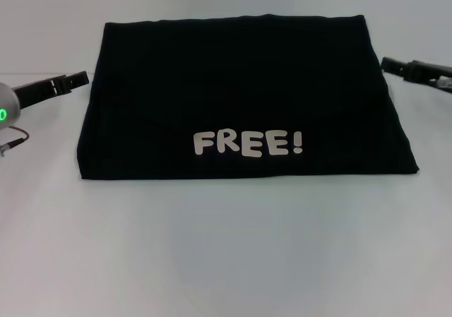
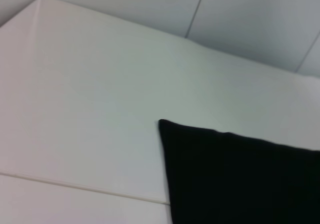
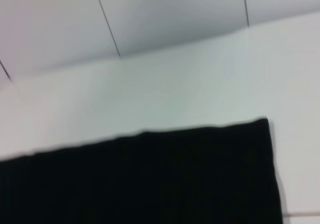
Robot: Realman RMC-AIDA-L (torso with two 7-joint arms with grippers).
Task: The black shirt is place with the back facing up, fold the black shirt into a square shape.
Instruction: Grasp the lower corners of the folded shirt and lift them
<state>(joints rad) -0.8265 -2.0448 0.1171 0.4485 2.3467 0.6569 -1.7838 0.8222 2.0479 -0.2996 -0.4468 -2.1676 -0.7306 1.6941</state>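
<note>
Left gripper (image 1: 70, 81) waits low at the left edge of the head view, just beside the left side of the cloth and holding nothing; whether its fingers are apart or together I cannot tell. In the middle of the plain white counter (image 1: 226, 253) lies the black shirt (image 1: 240, 91), a soft matte T-shirt with the white word "FREE!" (image 1: 248, 144) printed near its front edge. It is already folded into a compact block with straight sides: no sleeve and no neckline stick out. I judge the folding nearly or fully finished; at most one more fold is left to bring this wide shape closer to a square. On the right side the right gripper (image 1: 399, 66) is beside the far right corner of the shirt, also holding nothing, its opening not clear.

Count: one shirt, one printed word, two grippers, one counter.
</note>
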